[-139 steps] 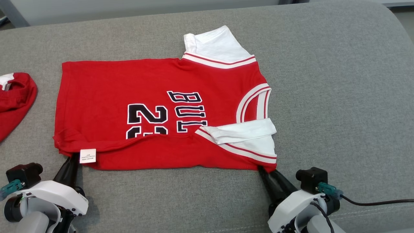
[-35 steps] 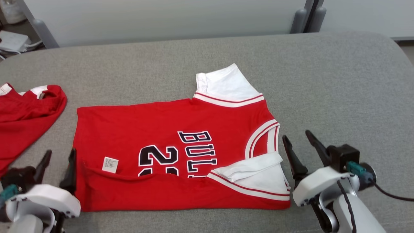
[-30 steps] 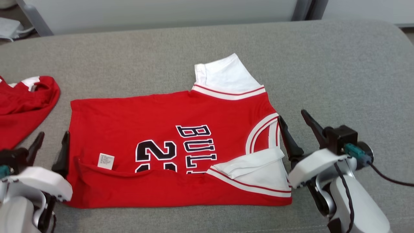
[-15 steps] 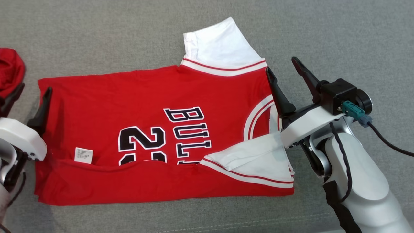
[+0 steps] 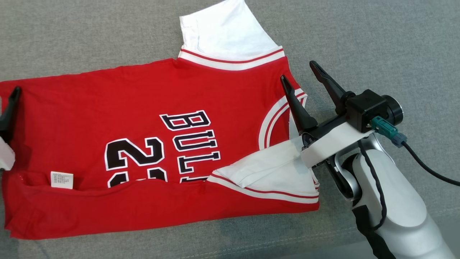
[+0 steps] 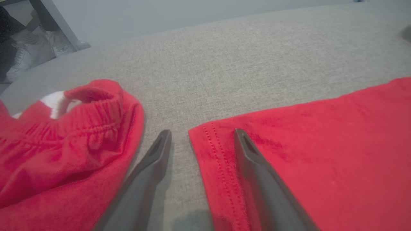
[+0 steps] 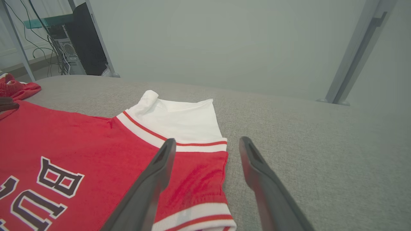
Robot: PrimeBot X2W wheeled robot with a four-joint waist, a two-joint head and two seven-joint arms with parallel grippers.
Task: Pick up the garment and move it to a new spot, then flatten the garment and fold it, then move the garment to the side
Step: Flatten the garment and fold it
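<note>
The garment [image 5: 143, 97] is a red jersey with black lettering and white sleeves, lying flat on the grey cushion with its near edge folded up over the print. My right gripper [image 5: 297, 70] is open, astride the jersey's collar-side edge just short of the far white sleeve [image 5: 222, 32]. In the right wrist view the right gripper [image 7: 207, 140] has one finger over the red cloth [image 7: 80, 138] and the other over bare cushion. My left gripper [image 6: 202, 132] is open, astride the hem corner of the garment [image 6: 321, 144], holding nothing.
A second red piece with an elastic waistband [image 6: 64, 134] lies bunched just left of the left gripper. The grey cushion [image 5: 377, 43] stretches on to the right and beyond the jersey. White shoes [image 6: 25, 54] and a metal leg [image 7: 359, 51] stand past the far edge.
The head camera has tilted down and shifted. Both open grippers have moved forward from the jersey's near edge along its two ends to its far corners. The jersey lies as before.
</note>
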